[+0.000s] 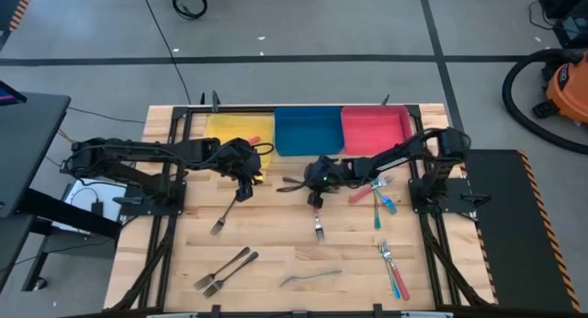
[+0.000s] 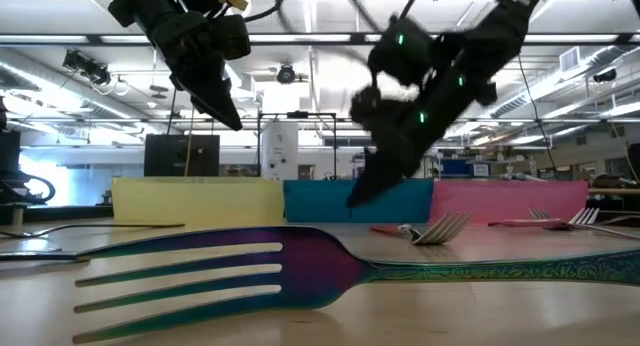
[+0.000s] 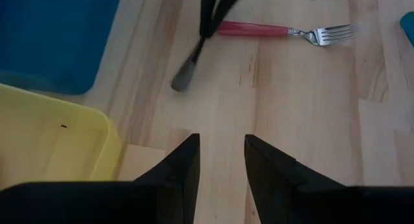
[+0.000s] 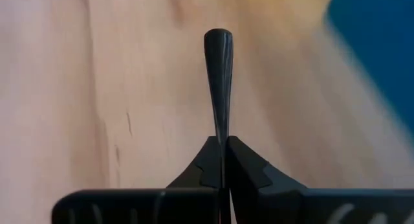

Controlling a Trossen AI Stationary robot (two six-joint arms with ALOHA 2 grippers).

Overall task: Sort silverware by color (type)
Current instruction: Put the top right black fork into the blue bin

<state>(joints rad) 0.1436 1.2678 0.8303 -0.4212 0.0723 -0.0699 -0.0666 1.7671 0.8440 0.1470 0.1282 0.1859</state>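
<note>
My right end effector (image 4: 222, 160) is clamped on the slim dark grey metal utensil (image 4: 218, 81), pinching it near one end so the handle juts straight out ahead of the fingers. It sits mid-tabletop, just in front of the blue plastic bin (image 1: 309, 130), a grip low enough, I judge, to lift the piece cleanly off the light wooden tabletop (image 1: 276, 254). To the right lie the red-handled fork (image 3: 284, 32) and teal-handled pieces (image 1: 378, 208). My left end effector (image 3: 220, 162) waits with fingers parted by the yellow plastic bin (image 1: 234, 130), out of the way.
</note>
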